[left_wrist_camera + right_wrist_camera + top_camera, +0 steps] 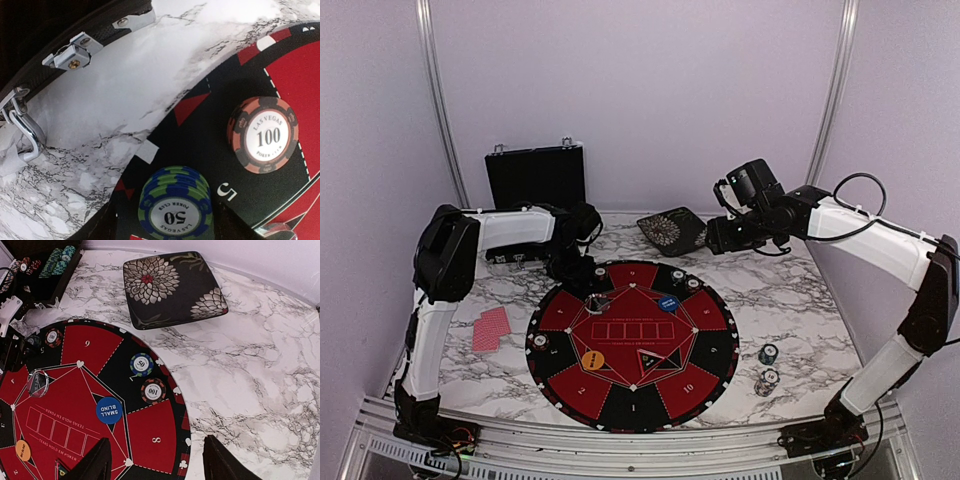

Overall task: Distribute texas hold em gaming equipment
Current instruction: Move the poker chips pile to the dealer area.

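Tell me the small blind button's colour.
The small blind button is blue with white lettering; clearest in right wrist view.

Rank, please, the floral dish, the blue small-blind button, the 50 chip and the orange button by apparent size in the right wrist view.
1. floral dish, by far the largest.
2. blue small-blind button and 50 chip: nearly alike, so not ranked.
3. orange button, which looks smallest.

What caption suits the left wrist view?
Blue-green 50 chip and red-black 100 chip resting on the mat, case latch nearby.
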Controlling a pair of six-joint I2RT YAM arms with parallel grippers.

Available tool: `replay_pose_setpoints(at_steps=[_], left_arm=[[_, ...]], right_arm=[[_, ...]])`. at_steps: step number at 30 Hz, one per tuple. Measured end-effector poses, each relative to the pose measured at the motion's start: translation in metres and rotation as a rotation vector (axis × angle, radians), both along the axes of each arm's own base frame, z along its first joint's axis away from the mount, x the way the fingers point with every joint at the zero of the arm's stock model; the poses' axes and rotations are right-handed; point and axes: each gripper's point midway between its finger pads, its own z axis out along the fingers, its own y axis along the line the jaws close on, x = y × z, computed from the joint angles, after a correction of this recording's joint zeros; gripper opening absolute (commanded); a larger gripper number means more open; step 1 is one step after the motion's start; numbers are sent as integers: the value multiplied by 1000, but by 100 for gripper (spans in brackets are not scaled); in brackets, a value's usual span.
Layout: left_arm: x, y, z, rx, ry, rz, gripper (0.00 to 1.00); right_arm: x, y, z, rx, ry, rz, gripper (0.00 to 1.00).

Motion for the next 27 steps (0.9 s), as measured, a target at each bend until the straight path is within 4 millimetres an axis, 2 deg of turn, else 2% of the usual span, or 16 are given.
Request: replay_pose_setpoints(at_steps=[6, 10, 15, 21, 24, 27], left_arm=[[-3, 0, 8, -8, 5, -8, 71], [-4, -1, 24, -27, -13, -13, 75], [-4, -5, 64, -84, -70, -24, 87], [-18, -3, 118, -165, -137, -40, 96], [-25, -3, 138, -207, -162, -51, 99], [-33, -1, 149, -230, -174, -57, 99]], right_arm=[[-1, 1, 0, 4, 4, 0, 60], [-1, 0, -1, 7, 9, -6, 60], [-13, -9, -12, 1, 40, -24, 60], [-46, -33, -38, -23, 115, -67, 60], [-63, -45, -52, -36, 157, -91, 61], [-79, -56, -66, -47, 201, -117, 61]])
